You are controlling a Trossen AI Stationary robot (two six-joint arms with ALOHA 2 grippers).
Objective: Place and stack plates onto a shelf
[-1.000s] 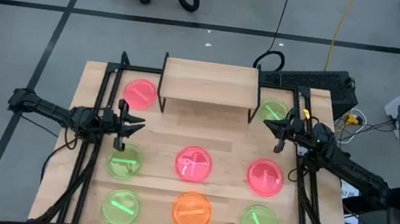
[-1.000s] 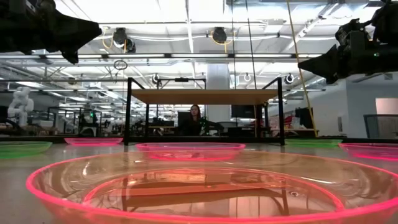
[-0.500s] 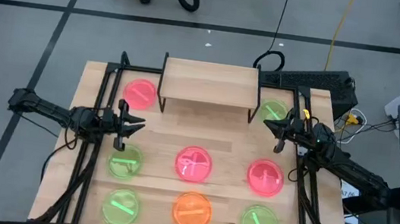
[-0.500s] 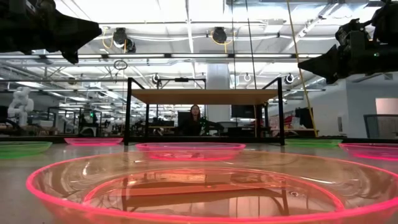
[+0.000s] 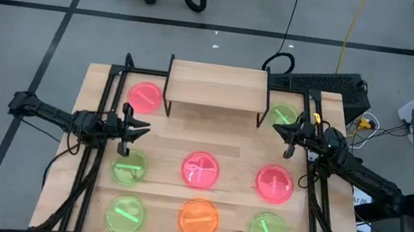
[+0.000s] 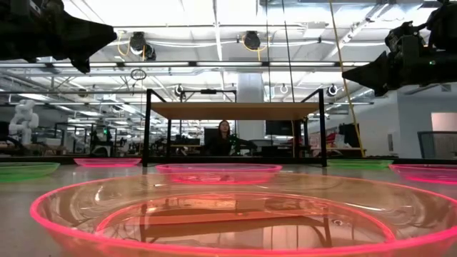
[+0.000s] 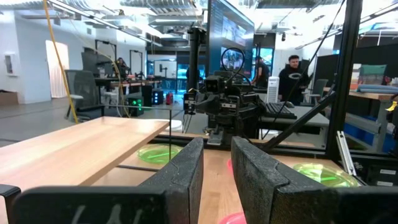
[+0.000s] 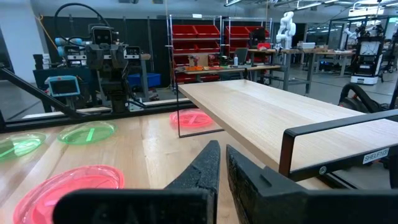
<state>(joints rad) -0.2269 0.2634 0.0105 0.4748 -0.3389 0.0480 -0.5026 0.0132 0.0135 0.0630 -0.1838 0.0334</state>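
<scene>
Eight plates lie flat on the table in the high view: pink and green beside the shelf, green, pink and pink in a middle row, then green, orange and green near the front edge. The shelf stands bare on thin black legs at the far side. My left gripper hovers above the table's left side, fingers a little apart. My right gripper hovers at the right, next to the far green plate, fingers together. Neither holds anything.
A black metal frame runs along the table's left, right and far edges. Bare wood lies between the shelf and the middle row of plates. In the low view the shelf top stands well above the plates, with a person seated in the room behind it.
</scene>
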